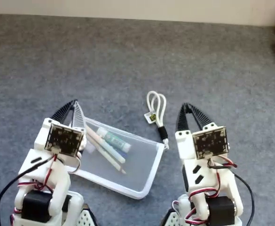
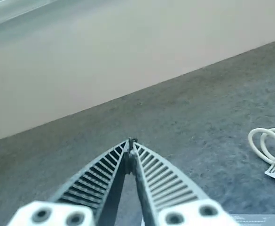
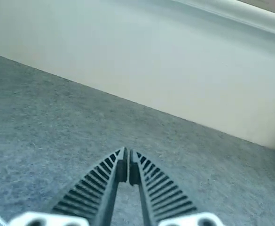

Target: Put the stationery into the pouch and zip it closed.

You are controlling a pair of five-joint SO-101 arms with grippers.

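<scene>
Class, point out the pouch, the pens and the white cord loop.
pouch (image 1: 141,172), high view, bare clear wall.
pens (image 1: 107,149), high view, white barrel.
white cord loop (image 1: 159,115), high view, gathered strands.

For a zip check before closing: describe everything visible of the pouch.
The pouch is a flat rectangular case of translucent, plastic-looking material with white edging. It lies skewed on the grey carpet between the arms. Pens show through its wall. At one corner a black pull carries a looped white cord with a tag. The left arm overlaps the opposite end; contact and zip state cannot be judged.
</scene>
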